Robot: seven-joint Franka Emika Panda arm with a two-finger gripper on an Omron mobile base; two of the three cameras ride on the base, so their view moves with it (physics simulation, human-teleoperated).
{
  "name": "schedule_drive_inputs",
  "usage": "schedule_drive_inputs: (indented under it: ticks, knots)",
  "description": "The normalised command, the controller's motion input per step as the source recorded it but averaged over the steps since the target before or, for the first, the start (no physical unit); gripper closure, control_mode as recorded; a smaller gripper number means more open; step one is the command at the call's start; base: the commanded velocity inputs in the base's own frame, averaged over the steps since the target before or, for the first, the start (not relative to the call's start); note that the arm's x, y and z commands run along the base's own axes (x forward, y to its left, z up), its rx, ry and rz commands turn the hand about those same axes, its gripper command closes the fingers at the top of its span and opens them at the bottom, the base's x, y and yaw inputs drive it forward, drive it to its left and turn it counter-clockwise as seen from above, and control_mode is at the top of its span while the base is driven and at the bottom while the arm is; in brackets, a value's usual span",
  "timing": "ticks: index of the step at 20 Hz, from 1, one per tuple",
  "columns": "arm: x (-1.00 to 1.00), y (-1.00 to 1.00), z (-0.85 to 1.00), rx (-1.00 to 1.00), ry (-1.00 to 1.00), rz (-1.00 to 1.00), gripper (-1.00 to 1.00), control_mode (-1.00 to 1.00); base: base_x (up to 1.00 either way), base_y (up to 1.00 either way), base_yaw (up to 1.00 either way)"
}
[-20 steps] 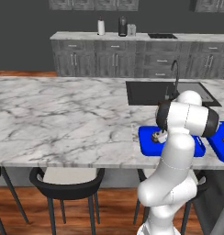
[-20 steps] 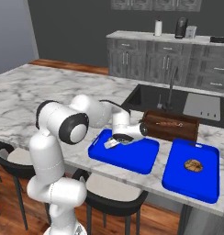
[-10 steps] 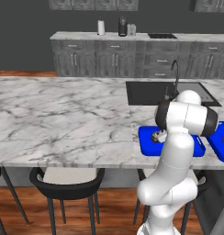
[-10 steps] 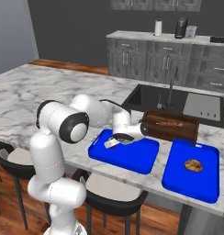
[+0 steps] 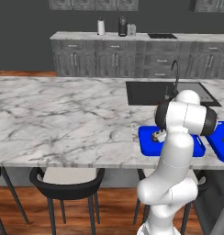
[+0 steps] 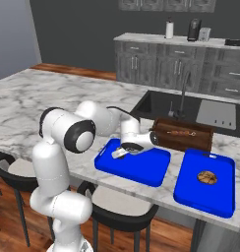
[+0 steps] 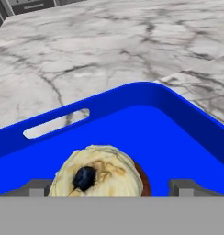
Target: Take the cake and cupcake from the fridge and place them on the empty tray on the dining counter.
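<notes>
While my claw (image 7: 111, 186) hangs low over the near-left blue tray (image 6: 141, 167) on the dining counter (image 5: 63, 114), its two tips stand wide apart w/ the cupcake (image 7: 98, 172) sitting between them, not clamped. Hand view: cream-tan top w/ a dark blob on it, brown base showing at the right edge; cupcake rests on the tray floor, near the rim w/ the slot handle. Tips flank it on either side, gap visible only on the right.

Left base view: cupcake (image 5: 156, 136) shows as a small brown-tan lump on the tray's left part, just beside my forearm. Right base view: my claw (image 6: 123, 152) sits over the tray's left end.

Second blue tray (image 6: 205, 182) lies just to the right, close but apart from the first; a small round dark item (image 6: 206, 177) sits mid-tray, prob the cake, too small to be sure. Dark brown wooden tray (image 6: 183, 134) behind both, by the black sink (image 6: 166, 104) & faucet (image 6: 182, 96). Back counter (image 5: 141, 36) holds a few small appliances.
</notes>
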Motion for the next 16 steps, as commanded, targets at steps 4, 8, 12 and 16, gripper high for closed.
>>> schedule_drive_inputs:
  ticks: [4, 8, 12, 16]
  knots:
    - [0.0, 0.0, 0.0, 0.0, 0.0, 0.0, -1.0, -1.0, 0.0, 0.0, 0.0]
    - [0.0, 0.0, 0.04, 0.0, 0.0, 0.0, -1.0, -1.0, 0.0, 0.0, 0.0]
    - [0.0, 0.0, 0.2, 0.0, 0.0, 0.0, -1.0, -1.0, 0.0, 0.0, 0.0]
    - [0.0, 0.0, 0.23, 0.0, 0.0, 0.0, -1.0, -1.0, 0.0, 0.0, 0.0]
